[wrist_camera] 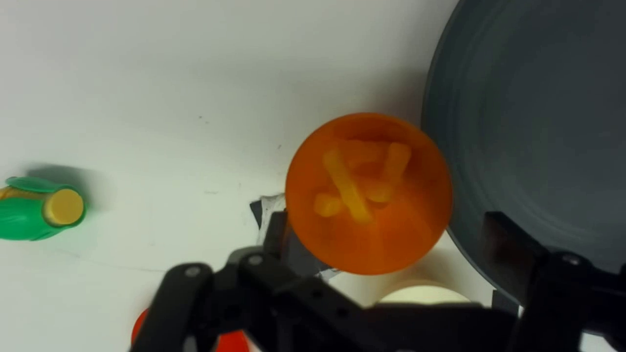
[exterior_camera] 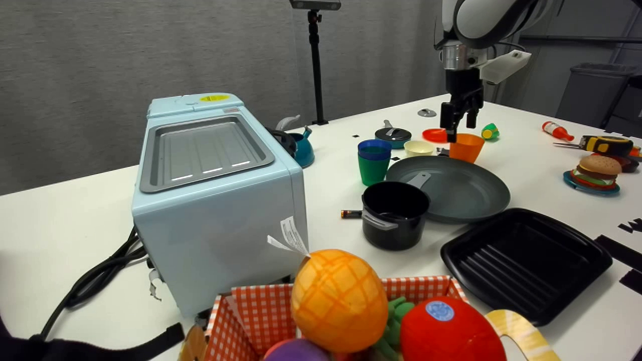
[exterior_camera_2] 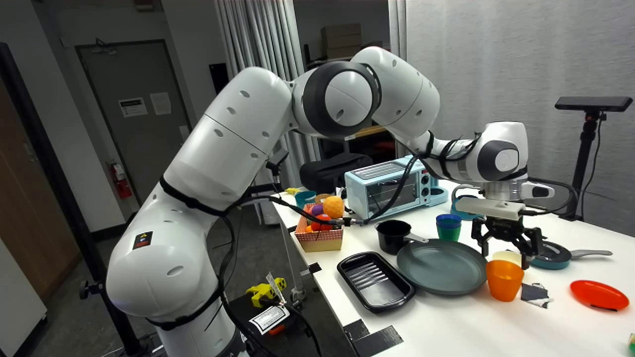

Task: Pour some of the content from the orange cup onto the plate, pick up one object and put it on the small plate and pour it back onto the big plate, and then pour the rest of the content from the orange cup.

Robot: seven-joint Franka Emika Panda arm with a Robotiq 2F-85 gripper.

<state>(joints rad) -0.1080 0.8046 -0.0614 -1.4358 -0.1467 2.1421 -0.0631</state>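
White table (wrist_camera: 146, 98) | wrist view: big plate (wrist_camera: 528, 122) cropped | small plate (wrist_camera: 423, 295) part-hidden

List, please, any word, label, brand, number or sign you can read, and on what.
None is readable; too small or blurred:
Yellow sticker on oven
White tags on orange toy
Blue label on red toy
Notices on door
Black sticker on arm
White label, bearer unclear

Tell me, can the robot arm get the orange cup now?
Likely yes: the open gripper hangs close to the orange cup and nothing covers it, though the big plate beside it might crowd one side.
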